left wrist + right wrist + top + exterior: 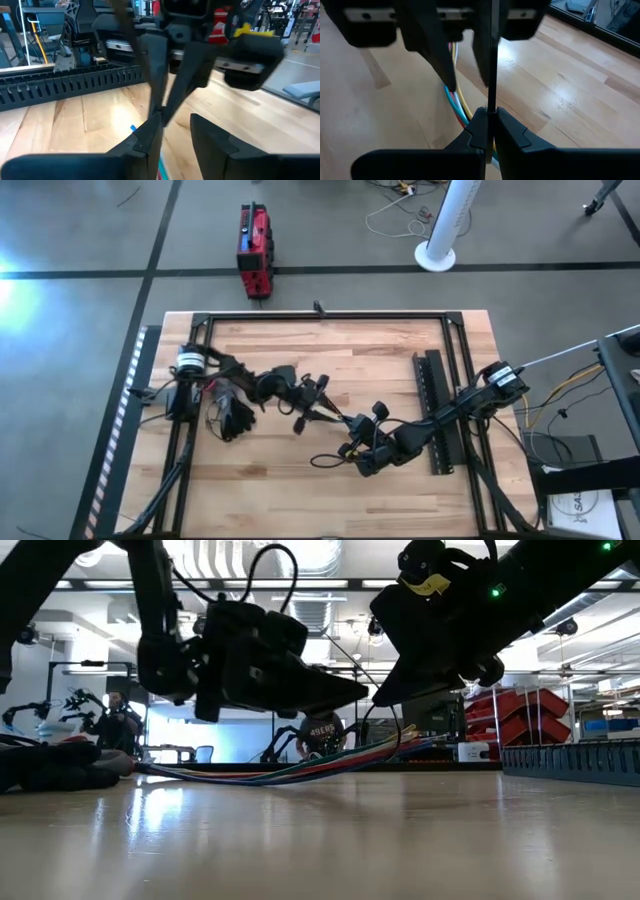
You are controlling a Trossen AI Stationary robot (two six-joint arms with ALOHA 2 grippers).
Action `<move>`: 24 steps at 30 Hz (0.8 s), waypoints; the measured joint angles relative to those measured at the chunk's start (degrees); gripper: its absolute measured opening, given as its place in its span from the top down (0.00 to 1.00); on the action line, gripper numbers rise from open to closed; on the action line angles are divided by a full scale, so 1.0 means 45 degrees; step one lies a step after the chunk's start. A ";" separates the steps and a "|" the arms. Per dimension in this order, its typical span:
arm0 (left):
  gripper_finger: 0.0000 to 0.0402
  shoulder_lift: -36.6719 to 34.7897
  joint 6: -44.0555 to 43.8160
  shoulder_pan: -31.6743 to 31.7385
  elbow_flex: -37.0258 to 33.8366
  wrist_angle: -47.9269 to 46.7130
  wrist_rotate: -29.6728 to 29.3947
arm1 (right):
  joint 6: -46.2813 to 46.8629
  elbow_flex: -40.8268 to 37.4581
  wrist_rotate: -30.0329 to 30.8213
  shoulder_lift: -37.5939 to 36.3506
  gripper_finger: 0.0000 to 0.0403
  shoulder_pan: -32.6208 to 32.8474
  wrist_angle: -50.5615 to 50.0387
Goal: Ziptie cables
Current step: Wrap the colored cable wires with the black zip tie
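— Bearing it all? A pale butcher-block wooden table [300,495] in a black metal frame.
— Lying on it? A long black perforated plastic bar [432,370] near the right edge; a curved bundle of blue, green and yellow wires [300,772] mid-table.

The cables [330,459] lie on the table [300,500] at lower centre, between both grippers; the perforated bar [436,412] lies at right.
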 joint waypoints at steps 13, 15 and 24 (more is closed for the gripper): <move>0.86 0.0294 0.0722 0.0061 0.1690 -0.1828 0.0262 | 0.0056 0.0000 -0.0005 0.0000 0.99 -0.0004 0.0000; 0.89 0.0294 0.0836 0.0078 0.1912 -0.2480 0.0432 | 0.0110 -0.0019 -0.0094 0.0006 0.99 -0.0005 -0.0059; 0.94 0.0289 0.0962 0.0130 0.1977 -0.2674 0.0765 | 0.0121 -0.0019 -0.0078 0.0010 0.99 -0.0005 -0.0033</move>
